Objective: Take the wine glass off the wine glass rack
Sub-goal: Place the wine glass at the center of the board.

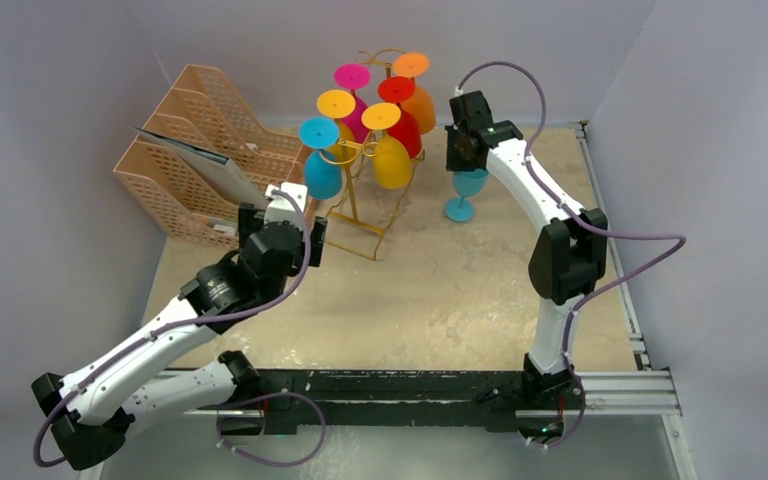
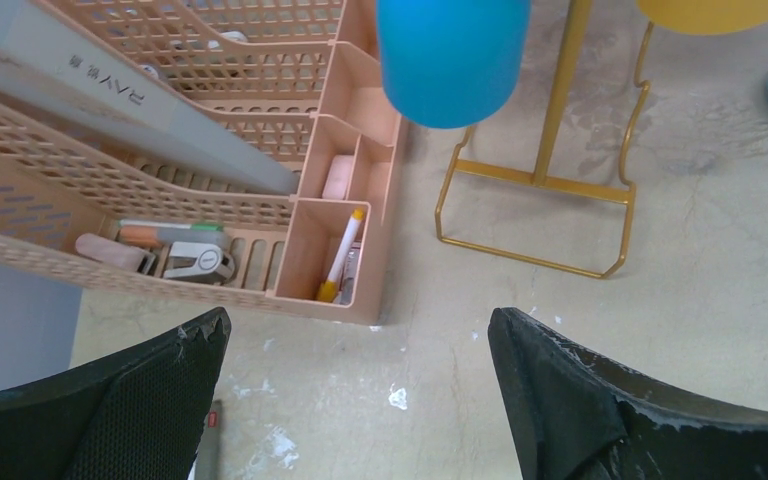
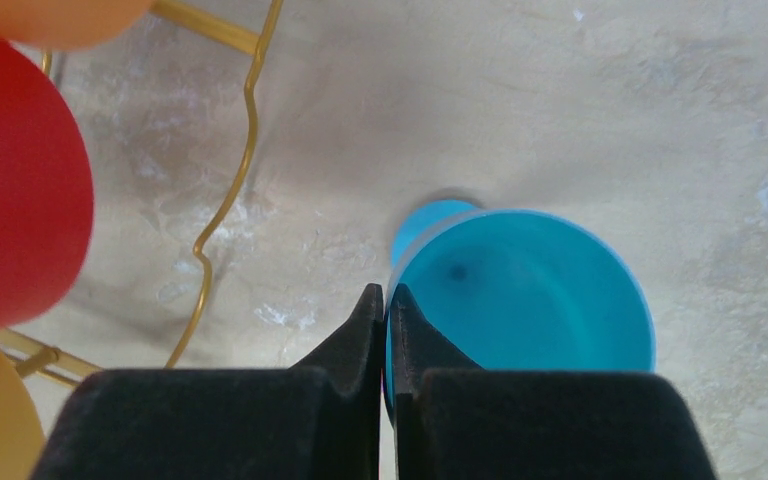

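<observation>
A teal wine glass [image 1: 465,190] stands upright just right of the gold wine glass rack [image 1: 360,200], its foot down at the table. My right gripper [image 1: 463,160] is shut on its rim. In the right wrist view one finger is inside the bowl [image 3: 530,290] and the other outside, with the gripper [image 3: 386,292] pinching the wall. Several coloured glasses still hang upside down on the rack, among them a blue one [image 1: 322,170] and a yellow one [image 1: 392,160]. My left gripper [image 2: 360,325] is open and empty, raised well above the table between the file organizer and the rack.
A peach lattice file organizer [image 1: 200,150] stands at the back left with pens and small items in its front compartments [image 2: 335,255]. The hanging blue glass [image 2: 452,60] is just ahead of the left gripper. Grey walls close in the table.
</observation>
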Available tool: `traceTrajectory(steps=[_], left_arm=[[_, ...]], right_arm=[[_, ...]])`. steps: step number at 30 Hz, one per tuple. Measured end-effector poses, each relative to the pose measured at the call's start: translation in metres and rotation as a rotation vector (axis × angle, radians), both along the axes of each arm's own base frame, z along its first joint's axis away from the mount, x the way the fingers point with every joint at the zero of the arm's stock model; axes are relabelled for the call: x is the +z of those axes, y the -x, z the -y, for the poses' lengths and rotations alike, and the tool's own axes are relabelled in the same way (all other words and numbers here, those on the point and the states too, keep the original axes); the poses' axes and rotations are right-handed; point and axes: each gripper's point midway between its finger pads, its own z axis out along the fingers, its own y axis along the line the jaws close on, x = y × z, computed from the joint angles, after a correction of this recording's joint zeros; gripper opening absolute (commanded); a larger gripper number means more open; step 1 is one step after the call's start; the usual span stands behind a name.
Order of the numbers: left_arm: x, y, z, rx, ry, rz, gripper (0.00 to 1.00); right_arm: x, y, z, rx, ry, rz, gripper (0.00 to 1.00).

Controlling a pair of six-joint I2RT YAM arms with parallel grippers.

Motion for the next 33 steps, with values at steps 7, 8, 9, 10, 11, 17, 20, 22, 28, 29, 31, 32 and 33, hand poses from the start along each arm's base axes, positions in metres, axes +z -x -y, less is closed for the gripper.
traceTrajectory(steps=[7, 8, 9, 10, 11, 17, 20, 22, 28, 29, 31, 32, 33], left_arm=[[-0.005, -0.018, 0.005, -0.059, 0.053, -0.061, 1.00], [-0.006, -0.021, 0.005, -0.065, 0.064, -0.074, 1.00], [-0.006, -0.024, 0.004, -0.066, 0.069, -0.082, 1.00], [-0.005, -0.025, 0.004, -0.067, 0.075, -0.085, 1.00], [-0.004, -0.026, 0.006, -0.076, 0.081, -0.089, 1.00], [-0.002, -0.025, 0.017, -0.139, 0.112, -0.106, 1.00], [-0.003, -0.027, 0.018, -0.152, 0.095, -0.118, 1.00], [-0.003, -0.030, 0.017, -0.157, 0.085, -0.126, 1.00], [0.004, -0.034, 0.016, -0.169, 0.081, -0.119, 1.00], [0.005, -0.035, 0.016, -0.171, 0.082, -0.118, 1.00], [0.006, -0.034, 0.017, -0.177, 0.085, -0.118, 1.00], [0.006, -0.034, 0.017, -0.178, 0.085, -0.119, 1.00], [0.006, -0.035, 0.017, -0.181, 0.082, -0.118, 1.00]], right_arm=[[-0.018, 0.012, -0.013, 0.076, -0.046, -0.054, 0.00], [-0.018, 0.013, -0.014, 0.081, -0.048, -0.055, 0.00], [-0.017, 0.013, -0.014, 0.085, -0.051, -0.058, 0.02], [-0.017, 0.014, -0.015, 0.093, -0.055, -0.061, 0.04], [-0.016, 0.015, -0.016, 0.100, -0.057, -0.064, 0.07], [-0.006, 0.024, -0.028, 0.166, -0.109, -0.103, 0.19], [-0.002, 0.029, -0.033, 0.200, -0.126, -0.120, 0.15], [0.002, 0.032, -0.034, 0.218, -0.128, -0.127, 0.09], [0.002, 0.040, -0.032, 0.255, -0.107, -0.154, 0.03], [0.001, 0.042, -0.031, 0.257, -0.101, -0.161, 0.02], [0.000, 0.044, -0.028, 0.269, -0.081, -0.168, 0.02], [0.000, 0.044, -0.027, 0.275, -0.074, -0.169, 0.02], [-0.001, 0.044, -0.026, 0.280, -0.066, -0.168, 0.02]])
